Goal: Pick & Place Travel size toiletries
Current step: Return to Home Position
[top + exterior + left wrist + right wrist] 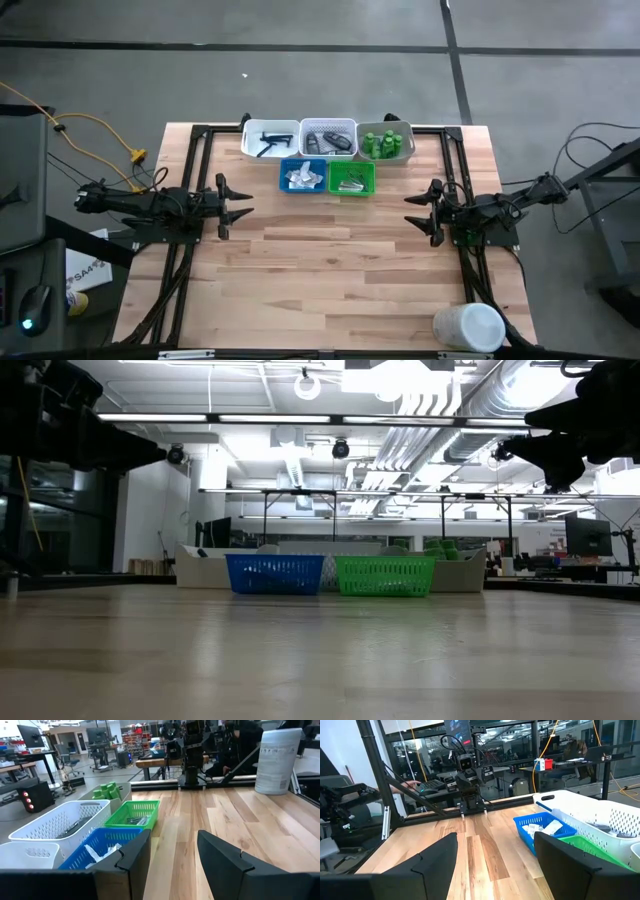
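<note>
Overhead and level views of the wooden table (330,270). The left gripper (245,203) hung above the table's left side and the right gripper (412,211) above its right side, both well apart from the baskets. In each wrist view the fingers stood wide apart with nothing between them.

The travel size toiletries lay sorted at the far edge of the table. The back row held thin black sticks (268,143) in a white tray (252,140), dark grey pieces (328,141) in a white lattice basket (328,123), and green bottles (385,143), standing upright, in a grey tray (410,150). Just in front of this row, side by side with a narrow gap between them, were a blue basket (284,176) holding white packets (303,178) and a green basket (370,168) holding small items (350,184) too small to identify.

A large white cylindrical container (468,327) stood upright at the table's near right corner. The left wrist view showed lines of print on its side (276,760), too small to read.
</note>
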